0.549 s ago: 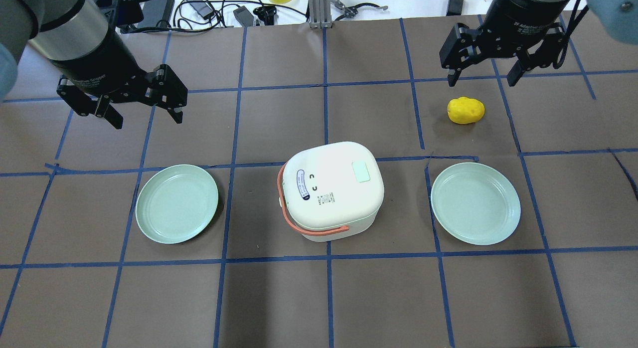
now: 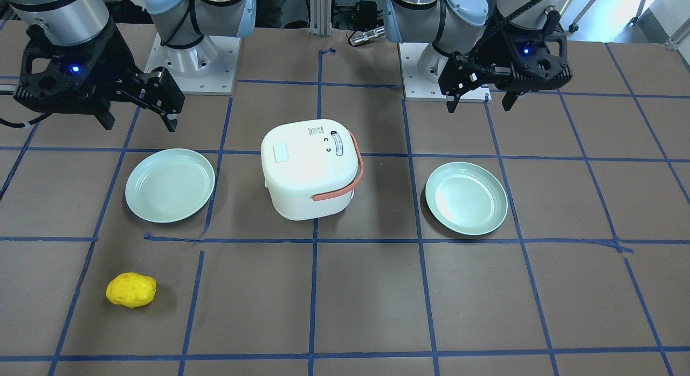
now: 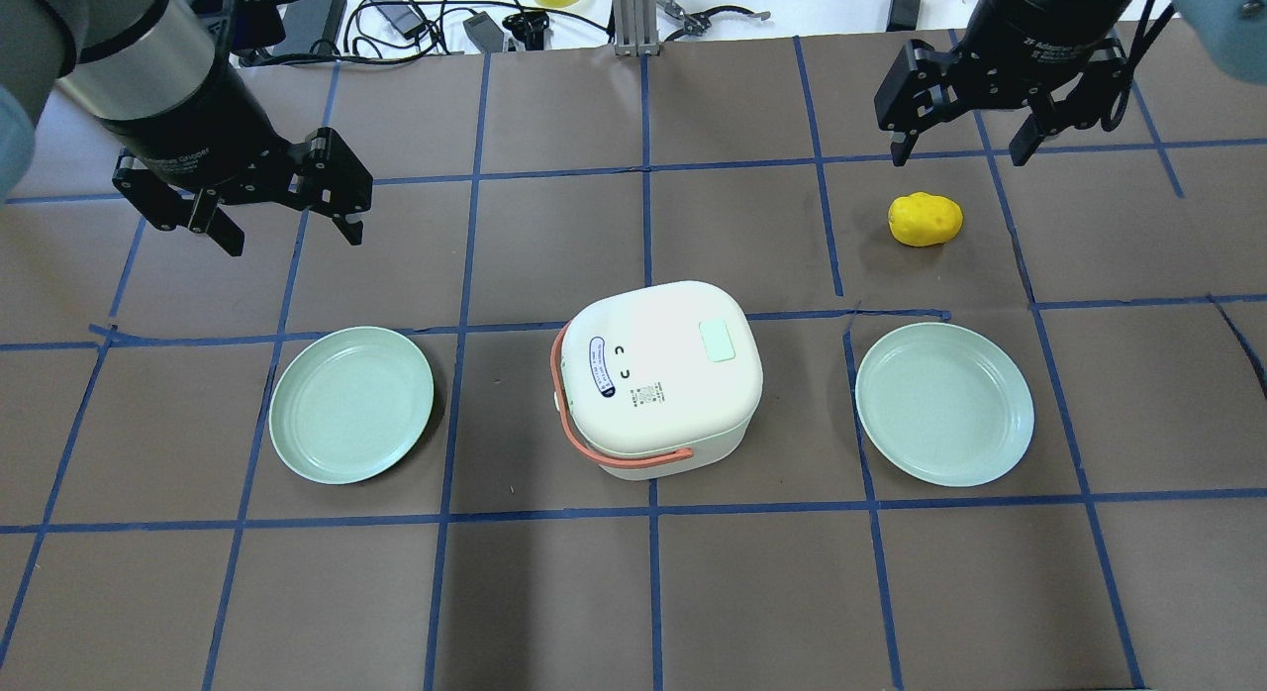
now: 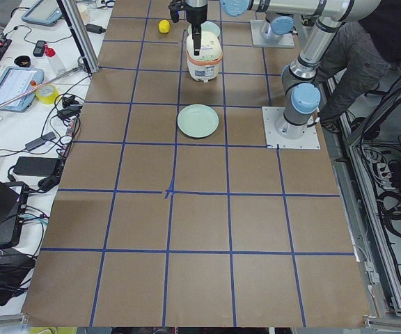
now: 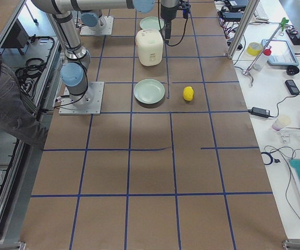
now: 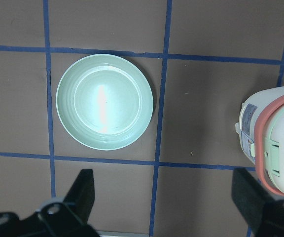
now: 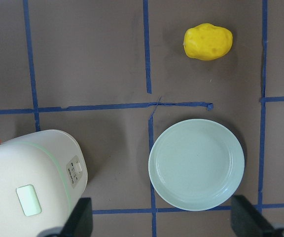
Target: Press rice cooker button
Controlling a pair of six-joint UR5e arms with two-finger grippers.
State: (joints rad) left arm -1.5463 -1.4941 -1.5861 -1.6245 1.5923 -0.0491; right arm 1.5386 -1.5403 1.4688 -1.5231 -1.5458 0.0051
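Note:
The white rice cooker [image 3: 653,394] with an orange handle stands at the table's middle, lid shut. Its button [image 3: 717,341], a pale mint rounded pad, sits on the lid's top near the edge on my right; it also shows in the front view [image 2: 281,152] and the right wrist view [image 7: 28,200]. My left gripper [image 3: 294,238] is open and empty, high over the table to the far left of the cooker. My right gripper [image 3: 958,161] is open and empty, high at the far right, well away from the button.
A mint plate [image 3: 351,404] lies left of the cooker and another plate [image 3: 943,404] lies to its right. A yellow potato-shaped object [image 3: 925,219] lies just below the right gripper. Cables and tools line the far table edge.
My right gripper has barely moved. The left arm and the cooker have not moved.

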